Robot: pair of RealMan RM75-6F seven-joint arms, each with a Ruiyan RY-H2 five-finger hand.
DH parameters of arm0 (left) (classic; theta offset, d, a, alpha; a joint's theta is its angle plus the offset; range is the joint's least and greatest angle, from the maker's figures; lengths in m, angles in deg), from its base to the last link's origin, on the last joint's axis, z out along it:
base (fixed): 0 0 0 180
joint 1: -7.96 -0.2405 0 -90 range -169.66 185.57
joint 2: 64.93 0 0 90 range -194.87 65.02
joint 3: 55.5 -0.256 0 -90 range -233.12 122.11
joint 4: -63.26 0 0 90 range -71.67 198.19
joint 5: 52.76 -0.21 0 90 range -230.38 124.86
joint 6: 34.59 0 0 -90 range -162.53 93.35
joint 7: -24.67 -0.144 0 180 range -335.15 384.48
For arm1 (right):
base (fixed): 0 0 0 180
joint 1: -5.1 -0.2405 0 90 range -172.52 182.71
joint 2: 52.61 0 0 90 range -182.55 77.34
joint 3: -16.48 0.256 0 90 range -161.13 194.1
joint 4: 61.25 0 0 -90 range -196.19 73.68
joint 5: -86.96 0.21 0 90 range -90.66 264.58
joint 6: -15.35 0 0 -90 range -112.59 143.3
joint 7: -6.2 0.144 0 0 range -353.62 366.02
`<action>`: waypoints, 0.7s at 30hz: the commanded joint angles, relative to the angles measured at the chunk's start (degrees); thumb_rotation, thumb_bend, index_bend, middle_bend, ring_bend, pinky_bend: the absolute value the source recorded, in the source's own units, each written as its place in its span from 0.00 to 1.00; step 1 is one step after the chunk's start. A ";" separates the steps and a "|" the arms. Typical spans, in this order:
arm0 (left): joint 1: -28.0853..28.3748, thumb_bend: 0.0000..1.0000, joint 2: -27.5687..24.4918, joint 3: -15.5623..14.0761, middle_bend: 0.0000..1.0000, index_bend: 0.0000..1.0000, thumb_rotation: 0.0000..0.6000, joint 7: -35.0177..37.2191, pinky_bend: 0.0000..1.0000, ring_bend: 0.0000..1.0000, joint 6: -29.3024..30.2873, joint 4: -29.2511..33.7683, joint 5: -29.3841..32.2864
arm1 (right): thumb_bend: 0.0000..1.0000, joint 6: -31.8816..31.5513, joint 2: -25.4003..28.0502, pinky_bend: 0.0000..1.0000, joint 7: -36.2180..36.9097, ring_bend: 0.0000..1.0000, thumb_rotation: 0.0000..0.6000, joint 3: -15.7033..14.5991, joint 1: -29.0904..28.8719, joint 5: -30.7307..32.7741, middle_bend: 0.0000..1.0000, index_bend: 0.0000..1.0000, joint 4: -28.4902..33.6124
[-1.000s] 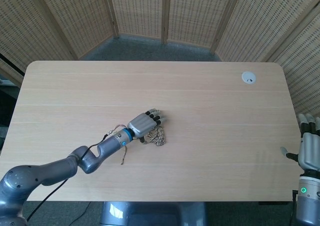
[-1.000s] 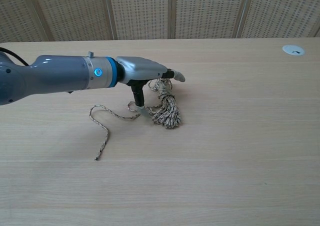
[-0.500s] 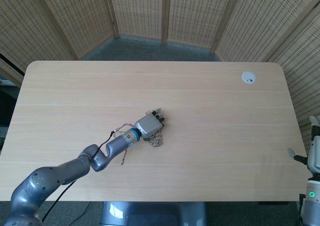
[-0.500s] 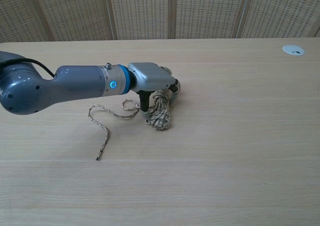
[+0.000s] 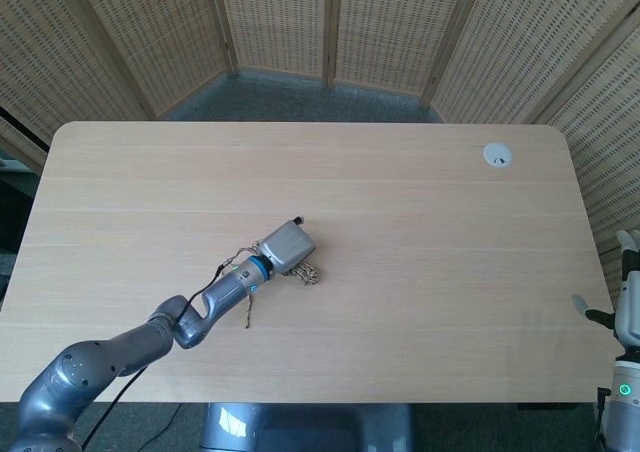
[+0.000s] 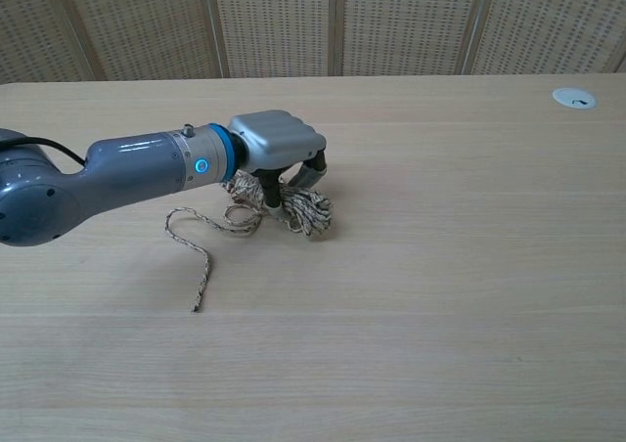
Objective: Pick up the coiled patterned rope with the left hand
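Note:
The coiled patterned rope (image 6: pixel 305 211) is a beige and brown speckled bundle lying near the middle of the table. My left hand (image 6: pixel 274 145) sits on top of it with its fingers curled down around the coil, gripping it. In the head view the left hand (image 5: pixel 285 245) covers part of the rope (image 5: pixel 310 273), with the coil's lower edge and the tail showing. A loose rope tail (image 6: pixel 201 256) trails left and toward the front edge. My right hand (image 5: pixel 627 297) is at the far right edge of the head view, past the table, fingers apart and holding nothing.
A round white grommet (image 5: pixel 497 154) is set in the table's far right corner, also seen as the grommet (image 6: pixel 573 97) in the chest view. Woven screens stand behind the light wooden table (image 5: pixel 420 272).
My left hand's fingers have gone from stretched out over the rope to curled tight around it. The hand and coil have shifted slightly left, and the rope bundle is drawn up under the palm.

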 commanded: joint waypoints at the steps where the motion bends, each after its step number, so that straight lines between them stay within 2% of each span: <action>1: -1.16 0.27 -0.76 0.82 0.72 0.76 1.00 0.86 0.38 0.84 2.31 0.99 0.74 | 0.15 0.05 -0.12 0.00 -0.06 0.00 1.00 0.06 0.00 -0.17 0.00 0.00 -0.02; 7: -3.93 0.28 -7.12 3.95 0.72 0.76 1.00 2.07 0.39 0.84 9.74 10.27 1.97 | 0.15 1.03 -0.89 0.00 0.36 0.00 1.00 0.11 -0.37 -0.69 0.00 0.00 -0.17; 17: -9.92 0.27 -25.54 10.35 0.72 0.75 1.00 -4.53 0.38 0.83 20.69 36.32 5.51 | 0.15 2.92 -2.60 0.00 1.19 0.00 1.00 -0.40 -1.09 -2.37 0.00 0.00 -1.73; 21: -12.24 0.27 -31.99 12.48 0.71 0.74 1.00 -6.33 0.37 0.83 23.29 45.07 7.48 | 0.09 3.67 -3.41 0.00 1.76 0.00 1.00 -0.64 -1.26 -2.81 0.00 0.00 -2.80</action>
